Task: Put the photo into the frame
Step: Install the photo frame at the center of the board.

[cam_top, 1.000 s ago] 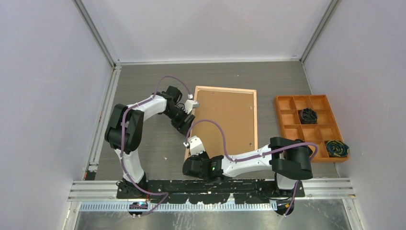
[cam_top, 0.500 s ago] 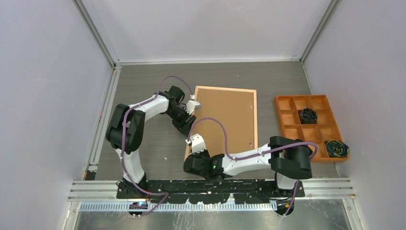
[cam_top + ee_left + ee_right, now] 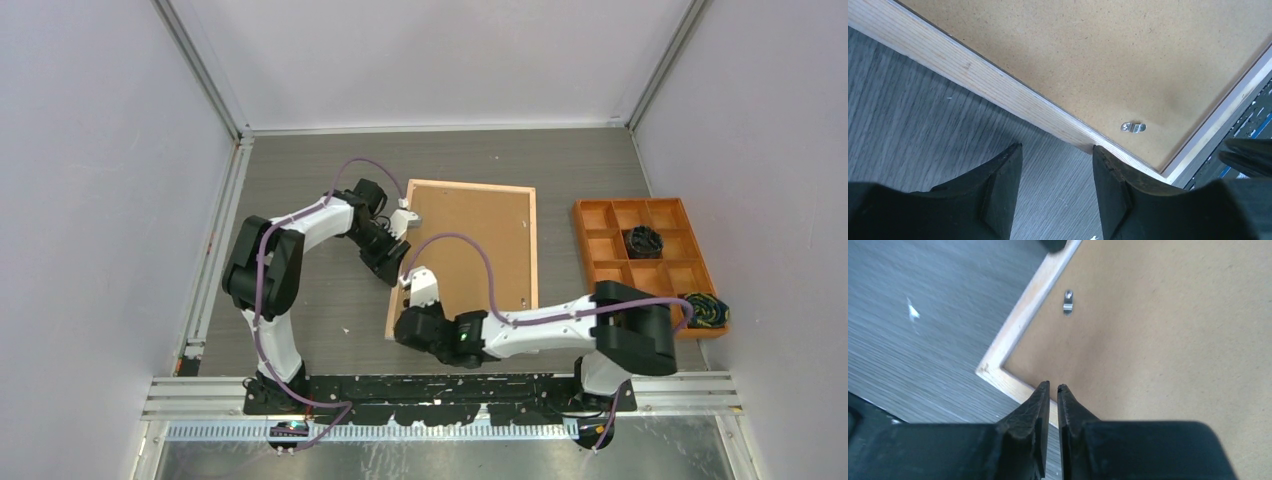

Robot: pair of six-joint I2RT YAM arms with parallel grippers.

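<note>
We're looking down on the frame [image 3: 470,184] lying back-up on the grey table [image 3: 300,170], light wood rails showing, brown backing board [image 3: 480,240] sitting inside it. The left gripper [image 3: 405,211] is at the frame's left rail, toward the near-left corner, and from its wrist camera the left gripper [image 3: 1055,150] has its jaws spread with only bare table between them, one fingertip [image 3: 1103,160] right up against the wood rail. A small metal tab [image 3: 1133,127] lies on the board just inside that corner. The right gripper [image 3: 418,283] hovers over the near-left corner; in its own view the jaws are pinched almost together, a thin slit left, gripping nothing. Off to the right, well apart, sits the orange compartment tray [image 3: 583,250].
</note>
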